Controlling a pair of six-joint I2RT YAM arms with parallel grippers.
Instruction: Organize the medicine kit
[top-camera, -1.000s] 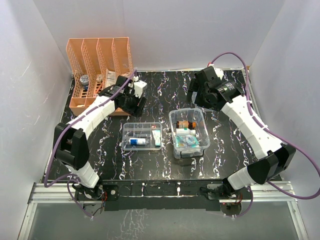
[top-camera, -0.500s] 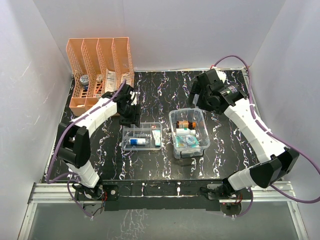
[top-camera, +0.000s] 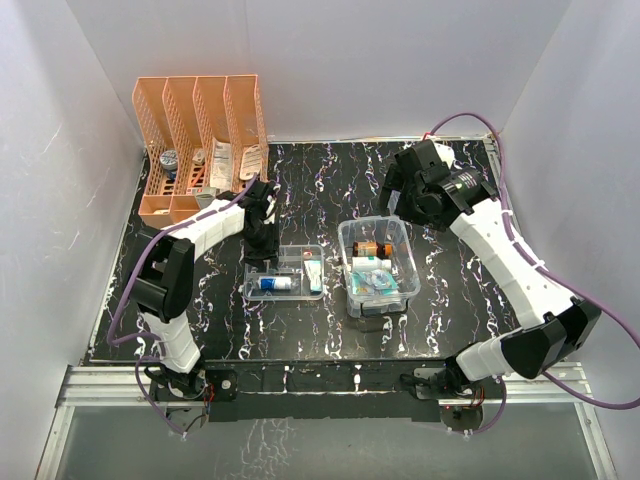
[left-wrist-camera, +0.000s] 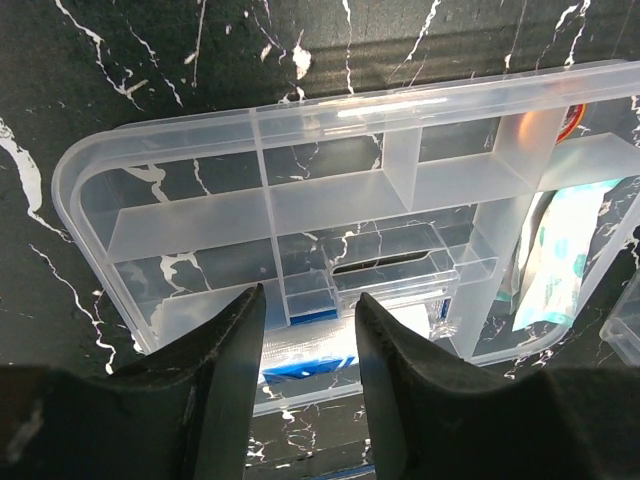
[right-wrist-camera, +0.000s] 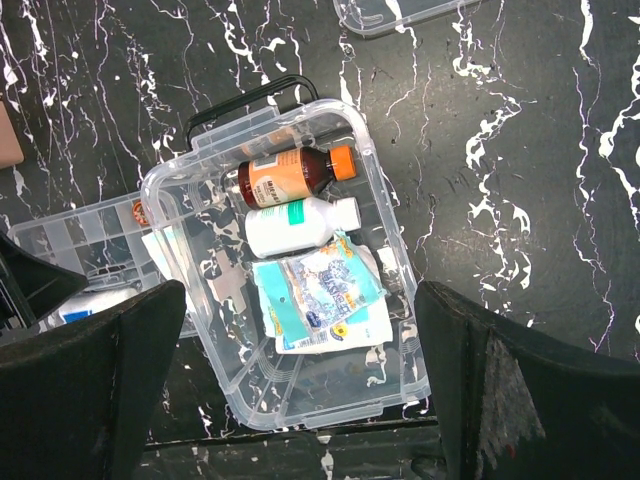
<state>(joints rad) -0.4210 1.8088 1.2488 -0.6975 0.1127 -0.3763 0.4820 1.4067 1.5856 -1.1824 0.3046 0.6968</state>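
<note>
My right hand (right-wrist-camera: 300, 290) hangs wide apart above the open medicine kit (right-wrist-camera: 225, 300); my left hand (left-wrist-camera: 310, 300), also apart, hovers over the divided tray (left-wrist-camera: 190, 215) beside it.

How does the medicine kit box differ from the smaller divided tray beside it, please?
The medicine kit is deep with one open space; the divided tray is shallow and split into many compartments. The medicine kit holds a brown bottle, a white bottle and sachets together; the divided tray holds a few small items, with several compartments bare. Both are clear plastic, open-topped, on the black marbled table.
</note>
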